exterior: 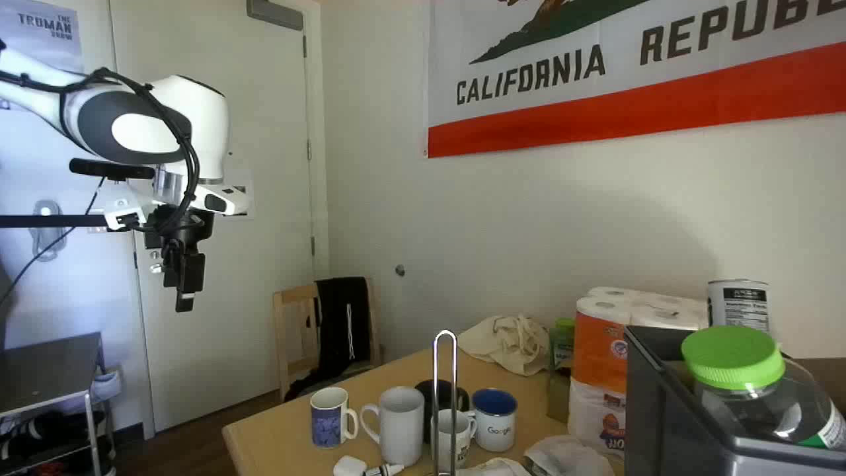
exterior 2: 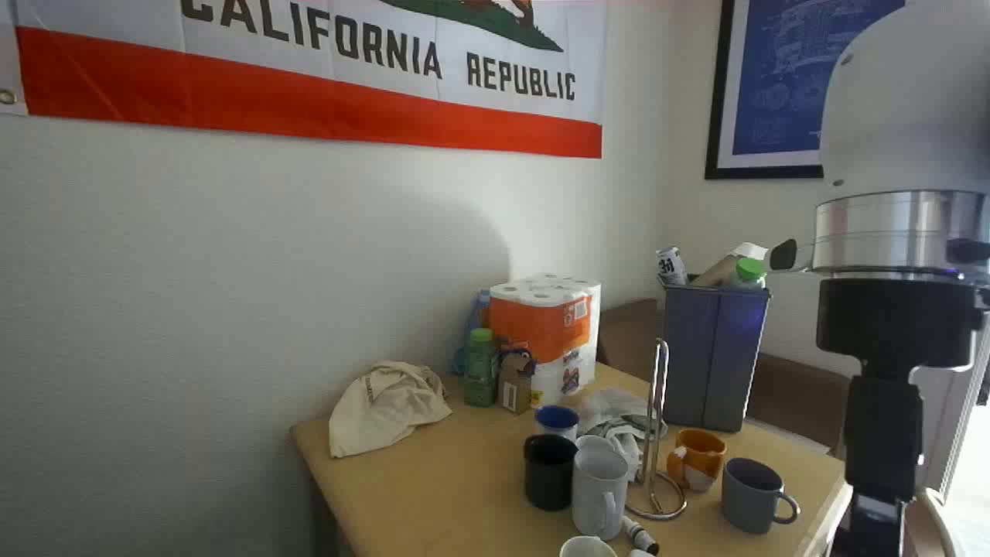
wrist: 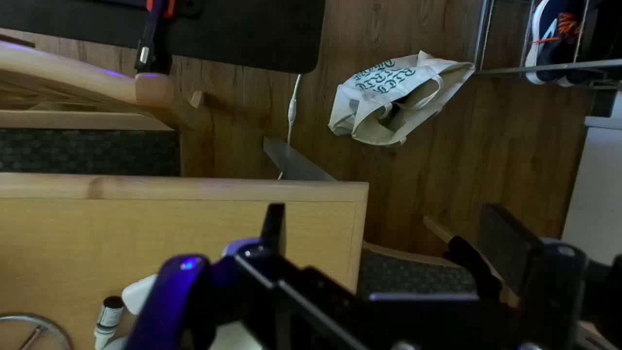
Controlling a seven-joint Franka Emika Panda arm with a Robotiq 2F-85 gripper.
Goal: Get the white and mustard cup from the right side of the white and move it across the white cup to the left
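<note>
Table — white cup partly hides black mug.

Pretty dim and muted overall. Got a soft curved shadow in both exterior views, spread over the off-white textured wall above the rectangular pale-wood table. Blown out to near white in an exterior view at the bright patch right of the table. Some hard glints on the looped chrome wire stand on top of the table, but only dull grey-white on the tall plain white mug. Way murkier in the wrist view, especially across the brown wood-plank floor beyond the table. Also blurry and out of focus on the black two-fingered gripper in front of the table's corner, with purple-blue glare.
</note>
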